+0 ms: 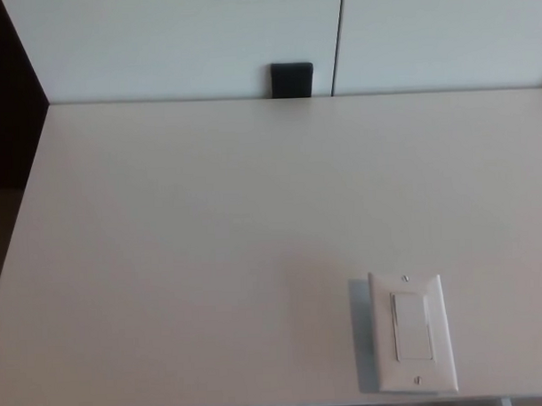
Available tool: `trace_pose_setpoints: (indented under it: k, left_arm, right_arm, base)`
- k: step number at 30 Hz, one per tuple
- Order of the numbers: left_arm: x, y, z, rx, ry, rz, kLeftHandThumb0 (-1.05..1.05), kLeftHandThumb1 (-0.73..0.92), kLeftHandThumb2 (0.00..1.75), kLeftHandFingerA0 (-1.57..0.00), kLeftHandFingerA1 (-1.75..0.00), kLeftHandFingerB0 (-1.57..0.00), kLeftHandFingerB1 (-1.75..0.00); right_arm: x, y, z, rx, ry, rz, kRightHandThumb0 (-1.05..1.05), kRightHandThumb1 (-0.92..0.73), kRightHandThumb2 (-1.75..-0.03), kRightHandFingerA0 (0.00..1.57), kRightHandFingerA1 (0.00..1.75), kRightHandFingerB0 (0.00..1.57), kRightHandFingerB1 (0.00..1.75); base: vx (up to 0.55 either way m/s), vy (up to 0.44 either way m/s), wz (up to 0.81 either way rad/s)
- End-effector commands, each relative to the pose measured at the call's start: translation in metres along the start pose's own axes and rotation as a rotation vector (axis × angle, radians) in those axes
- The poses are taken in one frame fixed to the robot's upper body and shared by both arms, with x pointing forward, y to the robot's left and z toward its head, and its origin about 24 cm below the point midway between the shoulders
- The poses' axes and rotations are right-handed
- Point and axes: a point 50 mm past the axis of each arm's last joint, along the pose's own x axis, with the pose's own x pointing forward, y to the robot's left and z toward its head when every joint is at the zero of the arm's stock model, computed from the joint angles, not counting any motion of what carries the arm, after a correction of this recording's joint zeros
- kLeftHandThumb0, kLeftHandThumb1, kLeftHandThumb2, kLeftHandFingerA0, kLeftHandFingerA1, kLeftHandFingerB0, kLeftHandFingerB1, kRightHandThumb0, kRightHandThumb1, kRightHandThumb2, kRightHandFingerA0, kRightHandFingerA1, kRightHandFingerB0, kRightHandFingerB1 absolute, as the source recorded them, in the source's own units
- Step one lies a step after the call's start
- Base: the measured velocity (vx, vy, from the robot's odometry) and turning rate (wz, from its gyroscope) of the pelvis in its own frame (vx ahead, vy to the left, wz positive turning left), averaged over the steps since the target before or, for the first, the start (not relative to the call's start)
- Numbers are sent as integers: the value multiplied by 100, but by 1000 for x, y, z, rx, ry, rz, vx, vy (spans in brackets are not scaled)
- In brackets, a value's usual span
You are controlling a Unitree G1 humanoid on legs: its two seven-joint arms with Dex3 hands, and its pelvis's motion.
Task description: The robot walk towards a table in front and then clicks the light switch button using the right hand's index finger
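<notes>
white table (210, 241), light switch (412, 332) flat near its front edge, cropped dark lettering on wall panel (167, 37) unreadable, no hand visible

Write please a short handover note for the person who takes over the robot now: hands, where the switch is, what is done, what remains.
Hands: neither the left nor the right hand is in view.
Things: the light switch plate lies flat near the front edge of the white table, right of centre. Its rocker button is untouched.
Done: the robot stands at the table.
Left: bring in the right hand and click the button with the index finger.
</notes>
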Motion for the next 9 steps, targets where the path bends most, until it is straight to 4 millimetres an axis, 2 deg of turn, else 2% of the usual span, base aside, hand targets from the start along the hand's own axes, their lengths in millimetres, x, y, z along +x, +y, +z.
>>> trace_pose_setpoints:
  k: [1,6,7,9]
  left_arm:
    - [-2,13,-3,-15,7,59,-38,61,58,-55,-42,-48,-37]
    - [-2,21,-6,-45,21,97,-37,60,58,-56,-42,-49,-38]
    - [-2,23,-7,-46,22,100,-39,60,58,-56,-42,-49,-38]
    - [-2,24,-7,-48,22,102,-39,60,58,-56,-42,-49,-38]
  right_arm:
    - [14,6,-1,189,-59,72,-32,-52,-103,6,52,0,47]
    - [31,15,-3,340,-72,145,-33,-50,-103,5,52,0,47]
    - [33,15,-3,372,-79,146,-57,-72,-62,21,44,16,27]
    - [35,15,-4,397,-88,145,-57,-72,-62,21,44,16,27]
  base:
    - [0,0,0]
    - [0,0,0]
    - [0,0,0]
    - [0,0,0]
